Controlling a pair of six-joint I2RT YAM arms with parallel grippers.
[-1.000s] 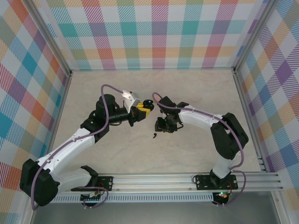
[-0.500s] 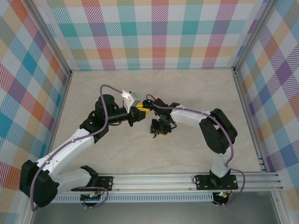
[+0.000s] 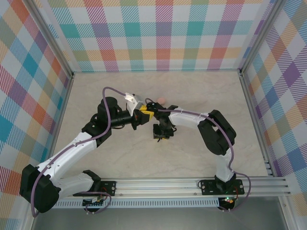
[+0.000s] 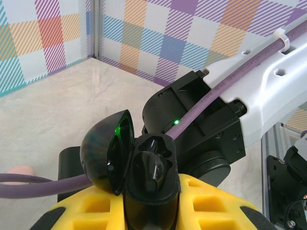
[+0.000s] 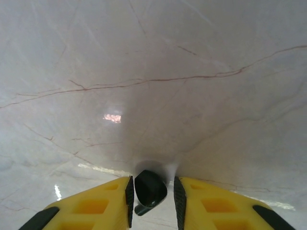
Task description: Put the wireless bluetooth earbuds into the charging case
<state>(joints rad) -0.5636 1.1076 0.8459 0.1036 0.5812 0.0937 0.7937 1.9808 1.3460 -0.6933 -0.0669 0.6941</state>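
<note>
The left arm [image 3: 67, 155] and right arm [image 3: 189, 115] have white shells, black joints and purple cables [image 4: 249, 66]; the right claw [image 5: 152, 195] has yellow fingers [image 5: 91, 203].

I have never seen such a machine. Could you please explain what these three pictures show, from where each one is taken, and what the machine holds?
You see two robot arms, a left arm and a right arm, bolted at the near edge of a marble table. Each ends in a two-finger gripper. The wide picture looks down from above; the other two come from small cameras on the wrists. The left gripper holds a black charging case, its lid open. The right gripper points down at the table, its yellow fingers close on both sides of a black earbud; whether they pinch it I cannot tell. A small pink thing lies on the table beyond the grippers.
</note>
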